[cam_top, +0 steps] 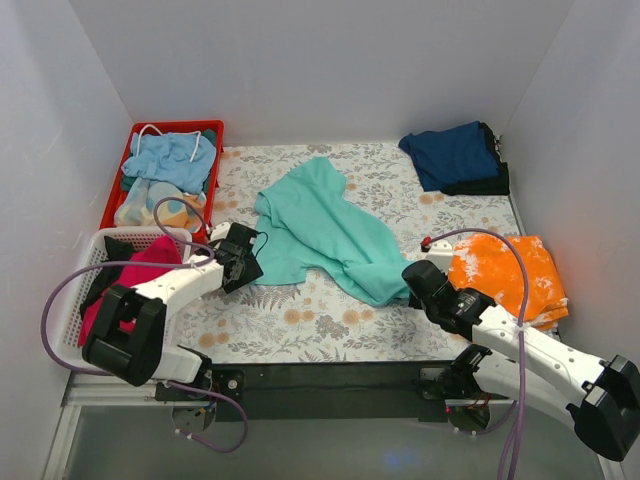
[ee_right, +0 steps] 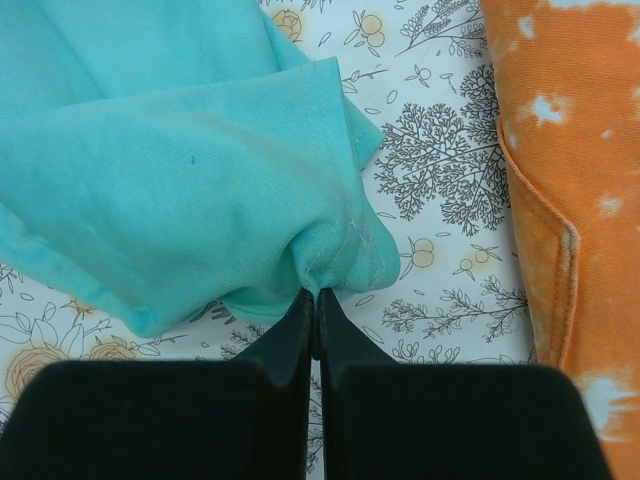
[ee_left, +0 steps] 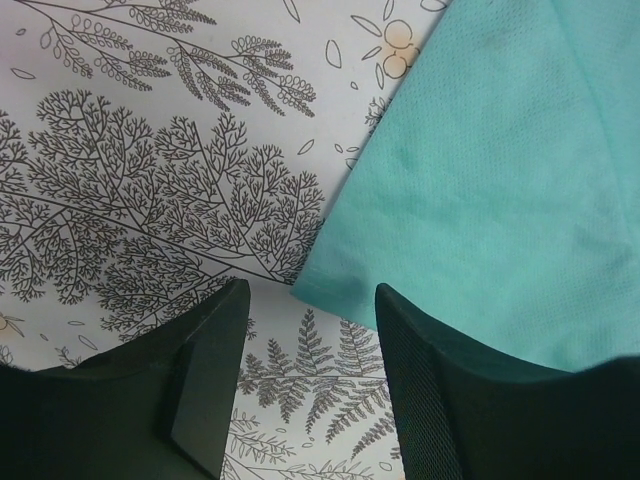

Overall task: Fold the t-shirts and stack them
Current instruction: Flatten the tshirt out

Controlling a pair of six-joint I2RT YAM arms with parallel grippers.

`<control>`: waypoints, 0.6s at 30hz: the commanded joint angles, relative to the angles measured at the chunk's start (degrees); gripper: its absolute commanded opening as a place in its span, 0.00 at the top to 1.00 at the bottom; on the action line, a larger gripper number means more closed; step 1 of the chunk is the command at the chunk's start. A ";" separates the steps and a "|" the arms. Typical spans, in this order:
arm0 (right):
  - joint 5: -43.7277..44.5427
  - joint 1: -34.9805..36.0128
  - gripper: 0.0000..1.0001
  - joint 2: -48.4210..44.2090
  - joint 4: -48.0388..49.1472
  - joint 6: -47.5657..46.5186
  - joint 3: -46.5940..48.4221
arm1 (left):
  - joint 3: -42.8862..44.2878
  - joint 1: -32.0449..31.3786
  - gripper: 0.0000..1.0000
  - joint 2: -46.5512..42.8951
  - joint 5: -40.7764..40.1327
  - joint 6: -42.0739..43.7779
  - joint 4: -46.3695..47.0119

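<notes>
Desk: covered in a floral print; it carries all items noted below.

Teal t-shirt: lies spread and rumpled, unfolded, between the two tools and reaching away from both. Its near-left corner sits in the gap of the left tool. Its near-right edge is bunched at the tips of the right tool.

White basket: just left of and behind the left tool, holding a magenta t-shirt.

Red crate: well ahead and left of the left tool, with pale blue cloth inside.

Orange-and-white t-shirt: folded flat just to the right of the right tool; its edge shows at that side in the wrist view.

Navy t-shirt: folded, well ahead of the right tool, on a dark item.

Left tool: fingers spread, gripping nothing. Contact with the cloth cannot be confirmed.

Right tool: fingers pressed together, pinching a gathered fold of the teal hem.
</notes>
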 commanded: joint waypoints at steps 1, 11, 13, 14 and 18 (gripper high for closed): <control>0.61 -0.10 0.99 -1.22 1.78 0.65 -0.94 | -0.07 -0.27 0.50 1.56 0.18 -0.40 1.40; 0.53 -0.10 0.99 -1.57 1.52 0.74 -1.29 | 1.61 -1.59 0.69 6.22 -1.85 -0.31 1.31; 0.61 -0.10 0.99 -2.01 1.52 0.65 -1.38 | 1.96 -1.76 0.77 6.84 -1.58 0.13 1.31; 0.61 -0.10 0.99 -2.18 1.52 0.74 -1.38 | 2.04 -1.85 0.82 7.01 -1.58 0.31 1.23; 0.70 -0.10 0.99 -2.54 1.34 0.74 -1.20 | 1.69 -1.94 1.00 5.61 -1.49 0.48 0.26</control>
